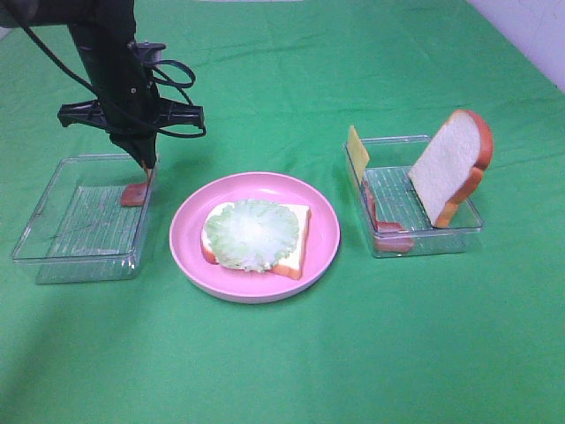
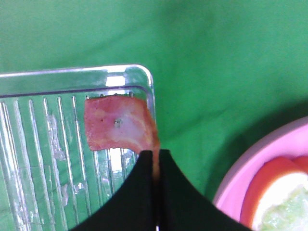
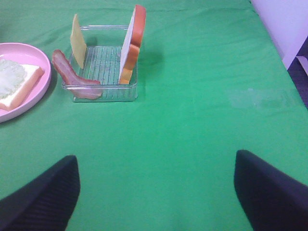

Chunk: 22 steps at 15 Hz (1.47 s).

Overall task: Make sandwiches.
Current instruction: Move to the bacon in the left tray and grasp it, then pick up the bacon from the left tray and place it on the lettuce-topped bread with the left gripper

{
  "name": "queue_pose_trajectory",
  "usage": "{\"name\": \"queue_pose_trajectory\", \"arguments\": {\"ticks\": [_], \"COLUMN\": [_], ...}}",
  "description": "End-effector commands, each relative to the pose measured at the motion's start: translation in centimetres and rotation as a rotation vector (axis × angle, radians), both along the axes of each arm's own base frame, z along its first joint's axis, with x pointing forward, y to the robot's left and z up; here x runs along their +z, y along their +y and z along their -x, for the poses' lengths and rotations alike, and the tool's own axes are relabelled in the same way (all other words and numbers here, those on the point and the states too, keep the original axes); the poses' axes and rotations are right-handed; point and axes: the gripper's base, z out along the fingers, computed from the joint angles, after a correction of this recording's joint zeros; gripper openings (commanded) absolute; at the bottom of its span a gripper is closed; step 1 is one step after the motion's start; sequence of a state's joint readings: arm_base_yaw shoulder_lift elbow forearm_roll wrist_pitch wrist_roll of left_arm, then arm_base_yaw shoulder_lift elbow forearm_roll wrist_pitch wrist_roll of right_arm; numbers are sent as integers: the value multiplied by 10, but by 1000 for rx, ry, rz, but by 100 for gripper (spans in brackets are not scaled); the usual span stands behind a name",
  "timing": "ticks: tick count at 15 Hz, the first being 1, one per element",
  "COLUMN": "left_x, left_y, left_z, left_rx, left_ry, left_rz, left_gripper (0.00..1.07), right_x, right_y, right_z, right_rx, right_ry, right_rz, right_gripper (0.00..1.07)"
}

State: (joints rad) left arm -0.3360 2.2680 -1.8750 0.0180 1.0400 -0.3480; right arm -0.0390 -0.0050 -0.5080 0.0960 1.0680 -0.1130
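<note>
Green table (image 1: 282, 371) runs open across the bottom of the frame and continues as gaps between the dishes. At centre sits a pink plate (image 1: 181, 231), holding a white bread slice (image 1: 300, 221) with orange-brown crust and a pale green lettuce round (image 1: 252, 234) lying on it.

At right, just apart from the plate, a clear tray (image 1: 424, 247) holds a bacon strip (image 1: 388, 234) against its left wall. A yellow cheese slice (image 1: 357, 148) stands at its upper-left corner, and a second bread slice (image 1: 450, 168) leans upright above the rim.

At left, another clear tray (image 1: 53, 256) holds one reddish bacon strip (image 1: 134, 194) close to its right wall. The dark left arm drops steeply from the upper left, and the left fingers (image 2: 139, 192) are closed, pinching that strip's edge.

The right fingers (image 3: 43, 197) are spread wide over bare table, holding nothing.
</note>
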Motion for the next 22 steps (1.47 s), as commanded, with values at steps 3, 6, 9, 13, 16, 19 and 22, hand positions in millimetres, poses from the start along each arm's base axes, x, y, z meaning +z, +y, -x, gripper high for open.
{"name": "queue_pose_trajectory", "arguments": {"ticks": [3,6,9,13,16,19,22], "left_x": [63,99,92,58,29,12,8], "left_y": [-7,-37,-80,-124,-127,-114,-101], "left_z": [12,28,40,56,58,56,55], "left_rx": [-26,-136,-253,-334,-351,-297,-229], "left_ry": [-101,-115,-109,-41,70,116,139], "left_rz": [136,452,565,531,489,317,174], "left_gripper": [0,0,0,0,0,0,0], "right_x": [0,0,0,0,0,0,0], "right_y": [0,0,0,0,0,0,0], "right_z": [2,2,2,2,2,2,2], "right_rx": [1,1,1,1,1,1,1], "right_ry": [-22,-22,-22,-22,-22,-22,-22], "right_rz": [11,11,11,11,11,11,11], "right_gripper": [83,83,83,83,83,83,83]}}
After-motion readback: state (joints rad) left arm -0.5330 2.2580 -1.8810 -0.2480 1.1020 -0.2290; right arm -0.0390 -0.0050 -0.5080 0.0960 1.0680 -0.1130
